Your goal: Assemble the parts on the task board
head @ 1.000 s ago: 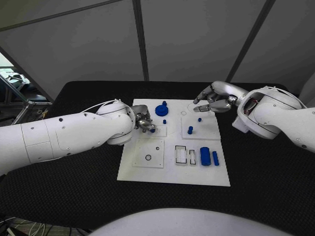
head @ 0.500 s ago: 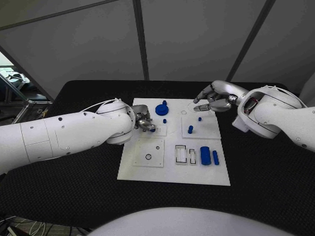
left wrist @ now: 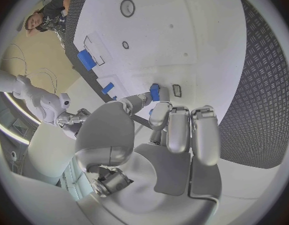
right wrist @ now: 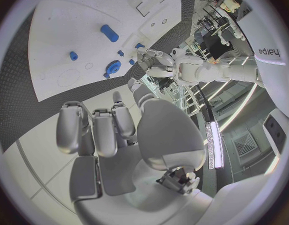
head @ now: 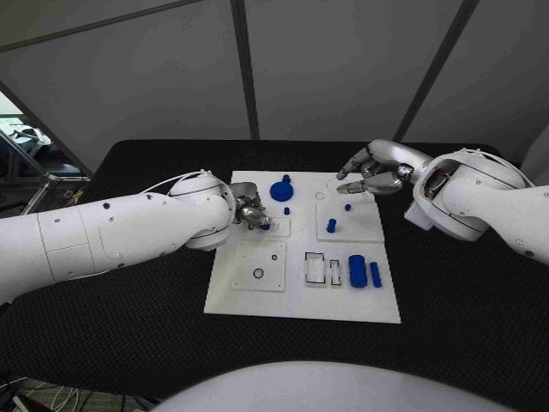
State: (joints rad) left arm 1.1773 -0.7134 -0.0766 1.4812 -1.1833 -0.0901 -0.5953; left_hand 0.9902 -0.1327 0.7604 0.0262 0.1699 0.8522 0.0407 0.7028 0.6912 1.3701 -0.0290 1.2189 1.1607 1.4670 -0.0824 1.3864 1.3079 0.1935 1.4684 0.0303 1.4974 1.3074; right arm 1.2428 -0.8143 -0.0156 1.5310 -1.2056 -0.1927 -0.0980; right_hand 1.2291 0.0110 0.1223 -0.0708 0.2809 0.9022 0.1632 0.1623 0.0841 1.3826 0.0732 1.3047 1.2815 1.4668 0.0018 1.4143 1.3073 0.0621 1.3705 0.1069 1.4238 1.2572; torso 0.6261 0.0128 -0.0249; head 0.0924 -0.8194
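Head view: the left hand [head: 252, 215] pinches a small blue part [head: 265, 226] over the task board [head: 302, 296]; the right hand [head: 374, 174] hovers released by the board's far edge.

Left wrist view: the part [left wrist: 154, 92] looks light, stiff and slippery, best gripped on its sides.

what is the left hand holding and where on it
The left hand pinches a small blue part at its end, by the fingertips.

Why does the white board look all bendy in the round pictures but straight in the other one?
The left wrist view and right wrist view come through fisheye lenses, so the white task board curves and a dark frame rings each circle; the head view uses an ordinary lens, so the board's edges stay straight on the black table.
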